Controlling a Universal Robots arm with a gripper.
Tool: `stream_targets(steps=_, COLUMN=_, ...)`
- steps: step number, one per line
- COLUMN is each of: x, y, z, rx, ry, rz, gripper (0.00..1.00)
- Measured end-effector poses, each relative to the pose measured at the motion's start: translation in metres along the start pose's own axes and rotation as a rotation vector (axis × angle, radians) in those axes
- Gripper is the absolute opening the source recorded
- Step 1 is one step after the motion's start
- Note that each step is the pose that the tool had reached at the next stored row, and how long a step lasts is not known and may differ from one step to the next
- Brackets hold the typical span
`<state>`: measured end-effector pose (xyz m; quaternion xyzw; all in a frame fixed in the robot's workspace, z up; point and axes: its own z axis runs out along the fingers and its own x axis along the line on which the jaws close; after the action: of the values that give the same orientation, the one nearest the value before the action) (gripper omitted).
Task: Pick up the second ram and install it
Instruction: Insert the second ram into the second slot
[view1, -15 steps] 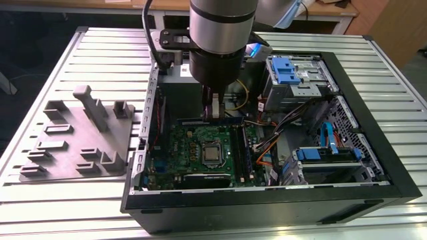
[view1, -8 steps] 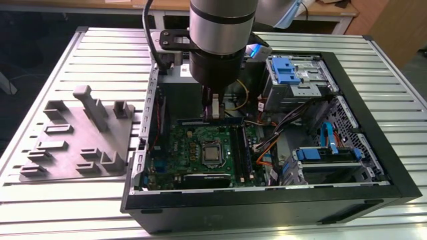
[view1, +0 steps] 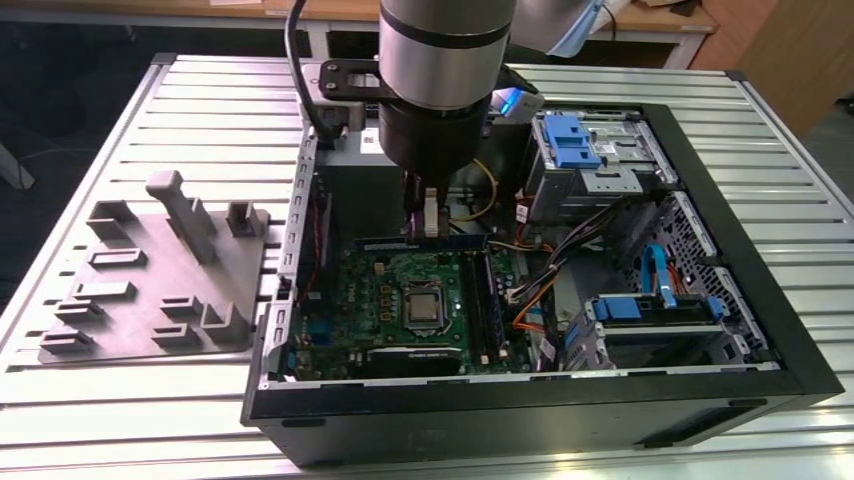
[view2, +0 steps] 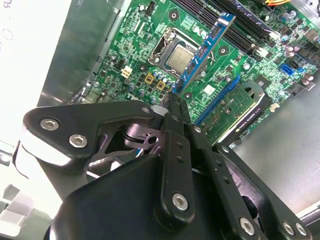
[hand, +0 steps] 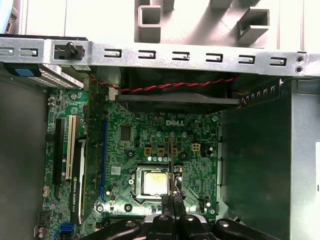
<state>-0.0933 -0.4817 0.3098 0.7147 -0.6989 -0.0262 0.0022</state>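
Note:
My gripper (view1: 424, 230) hangs inside the open computer case, above the green motherboard (view1: 380, 290). It is shut on the second ram (view2: 205, 47), a slim blue-green stick that juts from the fingertips. In the first wrist view the ram (hand: 171, 160) shows edge-on as a thin line beside the silver processor (hand: 152, 182). In the second wrist view the stick crosses just beside the processor (view2: 179, 59), clear of the board. The long black memory slots (view2: 245, 25) lie further off, apart from the stick. The gripper (view2: 175, 100) (hand: 171, 200) shows in both wrist views.
A grey parts fixture (view1: 147, 280) lies on the slatted table at the exterior view's left. Blue drive cages (view1: 574, 140) and bundled cables (view1: 534, 290) fill the case's other side. An expansion card (view2: 240, 107) stands beside the slots. A fan (hand: 175, 97) sits against the case wall.

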Motion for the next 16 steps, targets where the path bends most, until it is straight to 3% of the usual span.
stream_targets(steps=4, x=0.0001, y=-0.0001, z=0.0001, rx=0.0004, ry=-0.0005, rz=0.013, gripper=0.11)
stream_targets(steps=16, x=0.0002, y=-0.0002, z=0.0015, rx=0.0077, ry=-0.0089, rz=0.226, gripper=0.11)
